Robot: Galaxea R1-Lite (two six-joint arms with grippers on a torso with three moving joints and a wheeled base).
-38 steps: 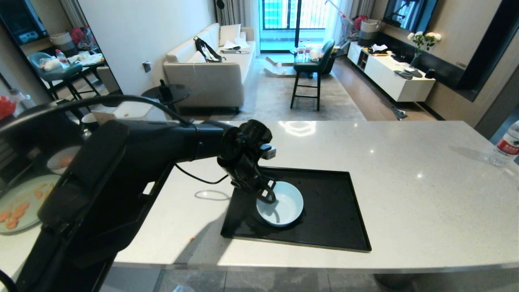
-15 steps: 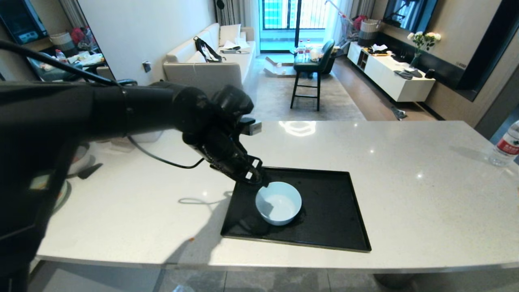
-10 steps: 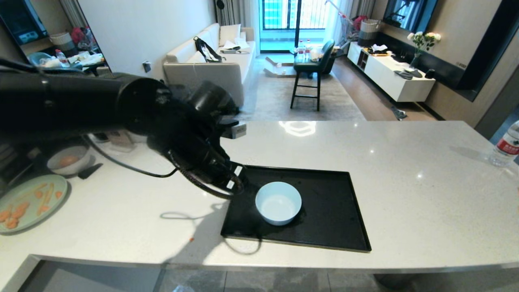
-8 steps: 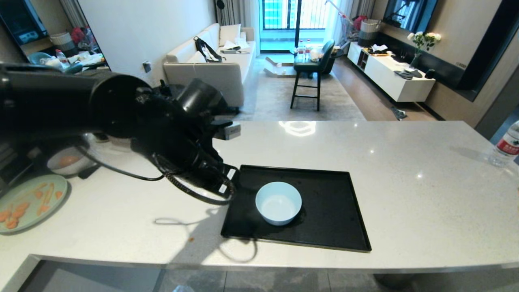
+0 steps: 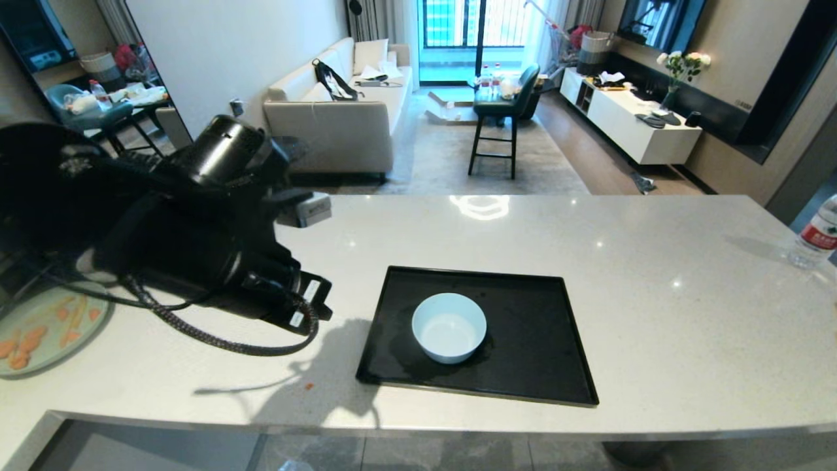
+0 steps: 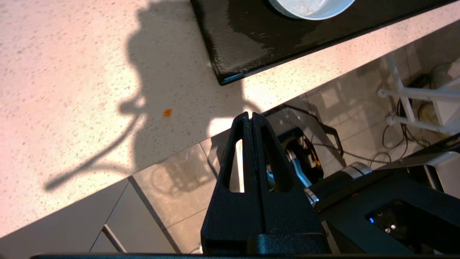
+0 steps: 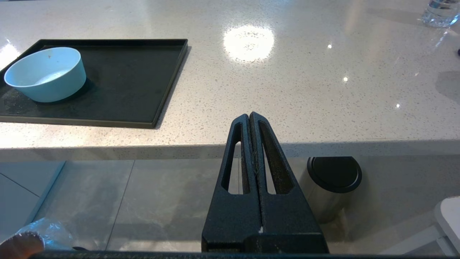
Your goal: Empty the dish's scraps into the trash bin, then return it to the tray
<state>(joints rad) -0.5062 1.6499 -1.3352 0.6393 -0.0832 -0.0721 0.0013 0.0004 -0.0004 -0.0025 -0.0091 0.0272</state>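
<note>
Head view: one dish [image 5: 448, 327], empty, sitting on one black tray [image 5: 536, 366] at centre of the pale surface [image 5: 654, 275]; left pincer [image 5: 314, 307] at centre left. Left wrist view: left pincer [image 6: 251, 117] closed, gripping nothing; one orange crumb [image 6: 166, 112]. Right wrist view: right pincer [image 7: 249, 117] closed, empty; trash bin [image 7: 25, 241] just right of the pincer.

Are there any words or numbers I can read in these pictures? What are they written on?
Water bottle: its red label has white print, too small to read.
White stickers on the left arm: any print is too small to read.
Bowl and tray: no writing.
So nothing here can be read.
</note>
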